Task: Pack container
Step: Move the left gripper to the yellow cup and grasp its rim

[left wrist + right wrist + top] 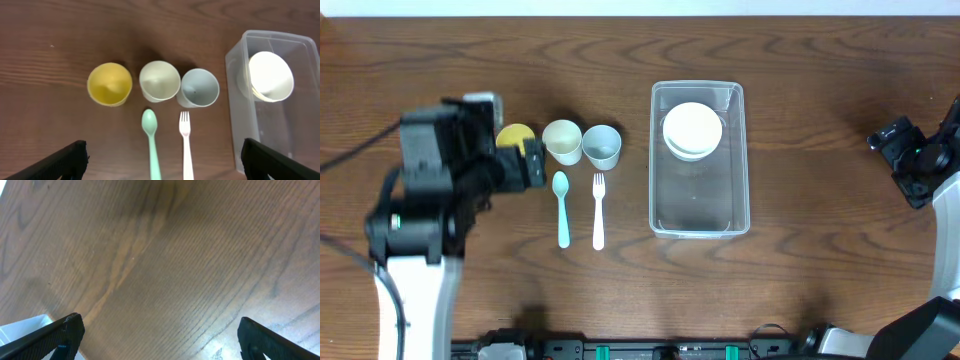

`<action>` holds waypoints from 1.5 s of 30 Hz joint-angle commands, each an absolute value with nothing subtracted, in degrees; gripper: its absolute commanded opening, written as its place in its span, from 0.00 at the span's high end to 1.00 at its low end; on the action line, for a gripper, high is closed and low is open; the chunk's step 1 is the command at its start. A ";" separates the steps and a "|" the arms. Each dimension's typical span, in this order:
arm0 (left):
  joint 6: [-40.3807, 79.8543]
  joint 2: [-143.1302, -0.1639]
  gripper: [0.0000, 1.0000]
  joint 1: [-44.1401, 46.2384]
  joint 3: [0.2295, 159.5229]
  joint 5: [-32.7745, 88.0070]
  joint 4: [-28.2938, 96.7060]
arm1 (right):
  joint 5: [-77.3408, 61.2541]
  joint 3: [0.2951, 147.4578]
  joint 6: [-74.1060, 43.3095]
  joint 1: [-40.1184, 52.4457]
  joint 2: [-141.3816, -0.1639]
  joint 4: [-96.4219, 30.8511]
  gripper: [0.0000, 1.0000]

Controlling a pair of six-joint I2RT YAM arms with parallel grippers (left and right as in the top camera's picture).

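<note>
Left gripper, fingers spread wide, near the yellow cup at 9 o'clock of the container, which holds a bowl; right gripper, likewise spread, hangs at 3 o'clock; a sound grasp should set one finger inside the cup's rim before closing

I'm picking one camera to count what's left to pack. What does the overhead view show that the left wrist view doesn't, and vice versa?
Overhead only: the whole container, the left arm and the right arm. Left wrist only: the full yellow cup, which the left arm partly covers overhead. Both: cream cup, blue cup, spoon, fork, and the bowls inside the container.
</note>
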State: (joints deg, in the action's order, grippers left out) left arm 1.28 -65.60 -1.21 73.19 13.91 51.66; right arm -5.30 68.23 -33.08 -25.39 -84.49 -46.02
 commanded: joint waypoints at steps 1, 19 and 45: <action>0.69 -70.11 0.02 -1.04 75.24 16.01 53.10 | -4.73 68.51 -33.80 -25.85 -84.66 -46.09 0.01; 0.93 -87.66 0.01 -1.87 75.24 5.28 50.28 | -4.73 68.51 -33.80 -25.85 -84.66 -46.09 0.01; 5.30 -96.66 0.22 -1.87 75.24 1.58 45.23 | -4.71 68.51 -33.80 -25.85 -84.66 -46.09 0.01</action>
State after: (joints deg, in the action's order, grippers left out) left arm 4.51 -96.01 -1.52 74.46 2.90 44.93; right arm -5.30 68.23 -33.10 -25.39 -84.49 -46.04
